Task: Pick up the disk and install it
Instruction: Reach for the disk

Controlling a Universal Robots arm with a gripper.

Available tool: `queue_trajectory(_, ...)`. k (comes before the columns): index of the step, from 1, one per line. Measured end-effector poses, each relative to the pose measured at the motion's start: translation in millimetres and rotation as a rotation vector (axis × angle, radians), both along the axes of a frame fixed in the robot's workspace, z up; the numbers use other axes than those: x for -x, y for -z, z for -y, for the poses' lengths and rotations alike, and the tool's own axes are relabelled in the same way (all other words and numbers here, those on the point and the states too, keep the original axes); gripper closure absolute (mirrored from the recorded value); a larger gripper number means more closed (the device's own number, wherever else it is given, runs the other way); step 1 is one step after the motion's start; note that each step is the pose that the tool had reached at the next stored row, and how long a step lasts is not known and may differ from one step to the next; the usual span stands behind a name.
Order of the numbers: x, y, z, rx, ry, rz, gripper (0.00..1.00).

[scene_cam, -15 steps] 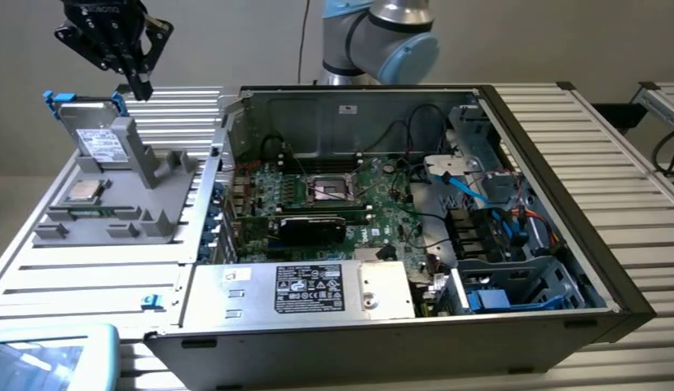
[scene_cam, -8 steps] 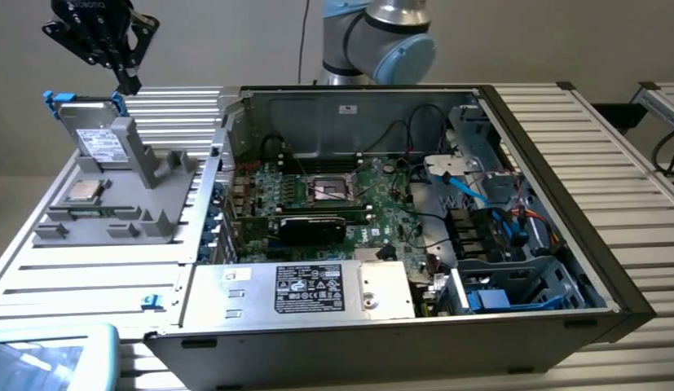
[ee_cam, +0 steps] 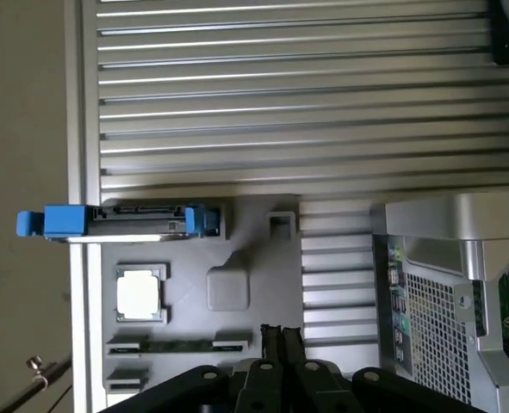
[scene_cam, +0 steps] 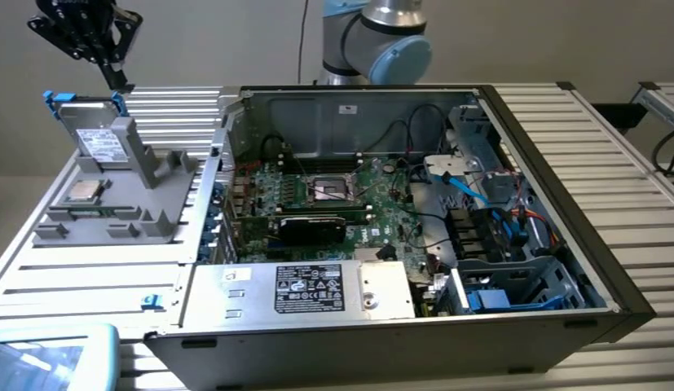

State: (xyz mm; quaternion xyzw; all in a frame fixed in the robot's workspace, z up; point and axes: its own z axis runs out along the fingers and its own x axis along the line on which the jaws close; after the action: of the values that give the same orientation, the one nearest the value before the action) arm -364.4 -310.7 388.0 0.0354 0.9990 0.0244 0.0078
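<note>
- Your gripper (scene_cam: 121,81) has its fingers pressed together with nothing between them. It hangs in the air above the grey holder block (scene_cam: 130,204), touching nothing.
- In the wrist view the closed fingertips of the gripper (ee_cam: 280,334) point down over the holder block (ee_cam: 228,288), well apart from the disk.
- The disk (scene_cam: 99,137) stands on edge in its slot at the far end of the holder, blue carrier tabs up, just below and beside the gripper in the exterior view. In the wrist view you see the disk (ee_cam: 138,222) edge-on, blue at both ends.
- The processor chip (ee_cam: 140,294) lies flat in its own pocket near the disk; not your part.
- The computer case (scene_cam: 597,269) lies open on the exterior view's right, motherboard (scene_cam: 337,195) exposed, well apart from the disk.
- Progress, by my read: nothing done yet. The disk is not grasped, not lifted, not in the case. Both pick and install are left.
</note>
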Motion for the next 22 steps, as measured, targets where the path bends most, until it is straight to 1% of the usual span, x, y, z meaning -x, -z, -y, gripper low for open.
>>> queue_trajectory(8, 25.9, 1.3, -16.7, -0.0004, 0.000, 0.0000, 0.89)
queue_trajectory(10, 31.3, 1.6, -20.3, -0.0030, 0.000, -0.0001, 0.89)
queue_trajectory(11, 33.9, 1.8, -21.7, -0.0063, 0.000, 0.0000, 0.89)
queue_trajectory(12, 36.4, 2.0, -22.8, -0.0110, 0.000, -0.0001, 0.89)
queue_trajectory(14, 41.2, 2.5, -24.7, -0.0242, 0.000, -0.0002, 0.89)
queue_trajectory(16, 45.7, 2.8, -26.4, -0.0392, 0.000, -0.0008, 0.89)
queue_trajectory(20, 54.4, 3.3, -29.5, -0.0712, 0.000, -0.0025, 0.89)
queue_trajectory(22, 58.3, 3.5, -31.2, -0.0838, 0.000, -0.0045, 0.89)
